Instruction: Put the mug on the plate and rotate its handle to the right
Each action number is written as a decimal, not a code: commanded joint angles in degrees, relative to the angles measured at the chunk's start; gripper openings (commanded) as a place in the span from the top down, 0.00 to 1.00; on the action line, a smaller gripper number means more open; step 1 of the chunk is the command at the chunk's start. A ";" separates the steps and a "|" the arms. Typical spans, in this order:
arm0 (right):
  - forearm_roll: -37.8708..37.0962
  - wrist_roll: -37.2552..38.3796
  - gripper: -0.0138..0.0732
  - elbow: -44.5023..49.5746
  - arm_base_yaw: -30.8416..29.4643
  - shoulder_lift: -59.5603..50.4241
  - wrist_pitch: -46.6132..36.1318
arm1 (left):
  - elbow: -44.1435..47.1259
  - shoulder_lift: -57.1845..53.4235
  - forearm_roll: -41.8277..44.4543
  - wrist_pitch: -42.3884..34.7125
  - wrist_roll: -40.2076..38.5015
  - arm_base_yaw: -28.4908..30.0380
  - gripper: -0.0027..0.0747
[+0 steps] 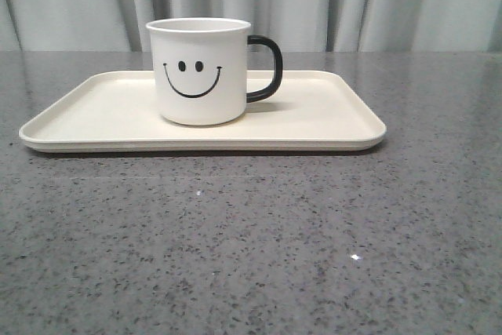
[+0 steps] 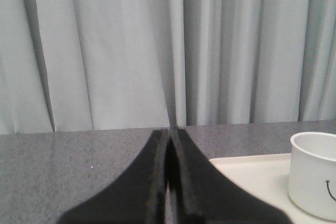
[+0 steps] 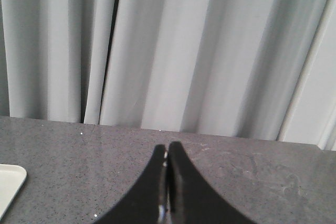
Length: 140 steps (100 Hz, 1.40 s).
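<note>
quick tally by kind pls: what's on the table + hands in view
mug: 1 (white, smiley face, black handle pointing right, standing on the plate)
plate: 1 (cream, rectangular)
hands: 2, left hand and right hand, both shut and holding nothing
Total: 4

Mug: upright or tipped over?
Upright. The mug stands on its base on the plate, rim level, handle pointing to the right in the front view.

Only the mug (image 1: 201, 72) interrupts open plate (image 1: 329, 115) and table (image 1: 251, 241).
</note>
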 commanded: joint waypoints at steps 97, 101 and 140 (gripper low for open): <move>-2.71 0.12 0.98 -1.04 -0.30 0.93 -3.69 | 10.58 -9.48 -1.14 -8.18 -0.54 3.41 0.99; -2.71 0.12 0.98 -1.04 -0.30 0.93 -3.69 | 10.58 -9.48 -1.14 -8.18 -0.54 3.41 0.99; -2.71 0.12 0.98 -1.04 -0.30 0.93 -3.69 | 10.58 -9.48 -1.14 -8.18 -0.54 3.41 0.99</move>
